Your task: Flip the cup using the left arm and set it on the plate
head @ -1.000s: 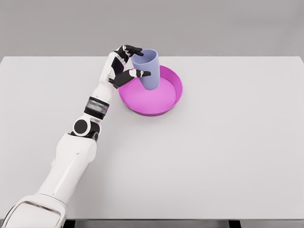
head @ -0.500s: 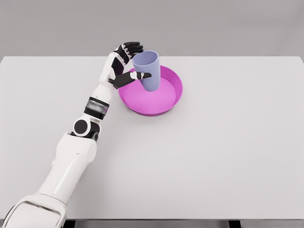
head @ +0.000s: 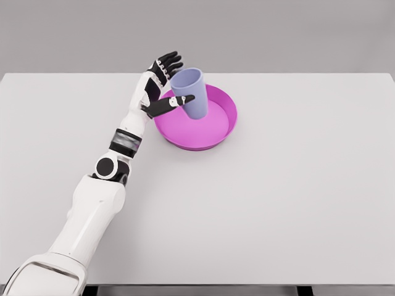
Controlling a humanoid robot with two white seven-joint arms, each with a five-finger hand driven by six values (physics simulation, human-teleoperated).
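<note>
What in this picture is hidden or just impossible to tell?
- Head view: the cup covers part of the plate, so whether its base rests on the plate cannot be told.
- Head view: whether the thumb of the left hand touches the cup is unclear; the thumb overlaps it.
- Right arm: out of view.
- Table: its front corners are cut off by the left and right edges.

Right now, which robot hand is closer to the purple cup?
Left. The left hand is right beside the cup, fingers spread, thumb reaching across its front. The cup is tilted over the pink plate. The right hand isn't in view.
</note>
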